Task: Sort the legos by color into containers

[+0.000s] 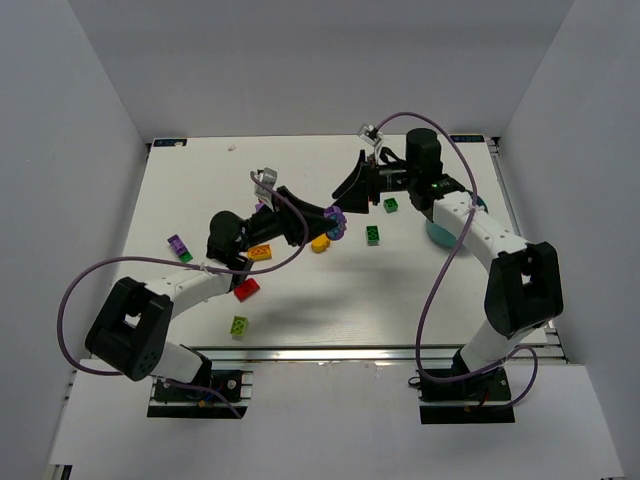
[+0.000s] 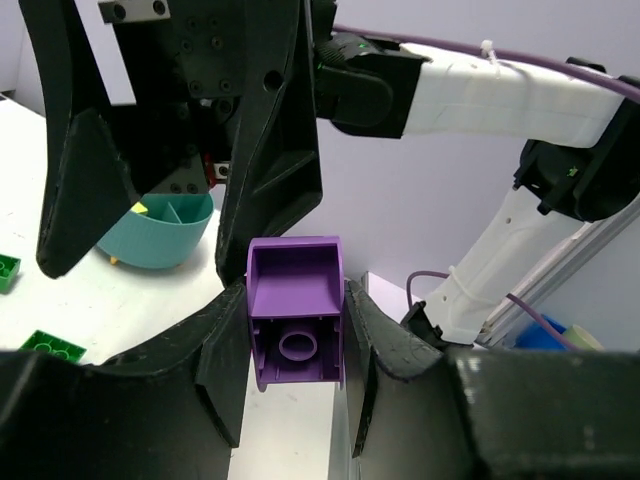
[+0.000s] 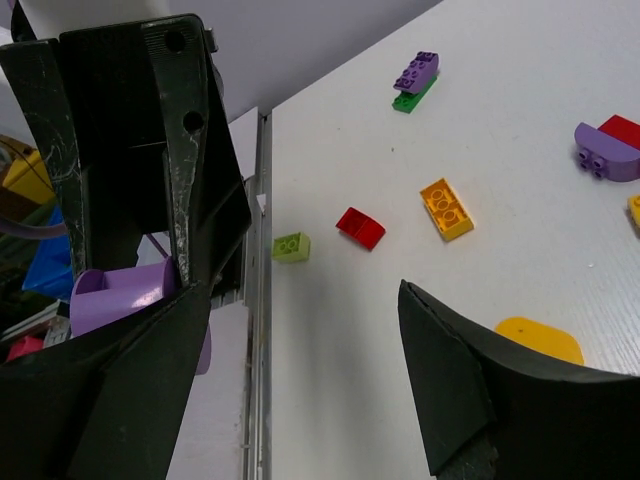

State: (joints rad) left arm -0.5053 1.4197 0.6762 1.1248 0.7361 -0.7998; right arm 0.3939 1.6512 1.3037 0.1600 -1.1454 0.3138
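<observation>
Right now the left hand (image 2: 295, 335) is clenched on a purple brick (image 2: 293, 275), with one finger on each side. The brick's hollow underside faces that hand's camera. The hand holds it up over the middle of the desk (image 1: 330, 300), a bit toward 12 o'clock.

The right hand (image 1: 352, 185) reaches in from 1 o'clock with its fingers spread wide and nothing in them. The purple brick is just beside one finger, but I cannot tell if they touch.

The teal bowl (image 1: 437, 232) stands at 3 o'clock near that edge, partly hidden by the right arm. One green brick (image 1: 390, 205) and a second green brick (image 1: 372, 235) lie between the hands and the bowl.

A yellow brick (image 1: 320, 243), an orange brick (image 1: 260, 252) and a red brick (image 1: 246, 289) lie toward 8 o'clock. A lime brick (image 1: 240, 324) sits close to the 6 o'clock edge. Bare white desk runs along the 12 o'clock edge and at 5 o'clock.
</observation>
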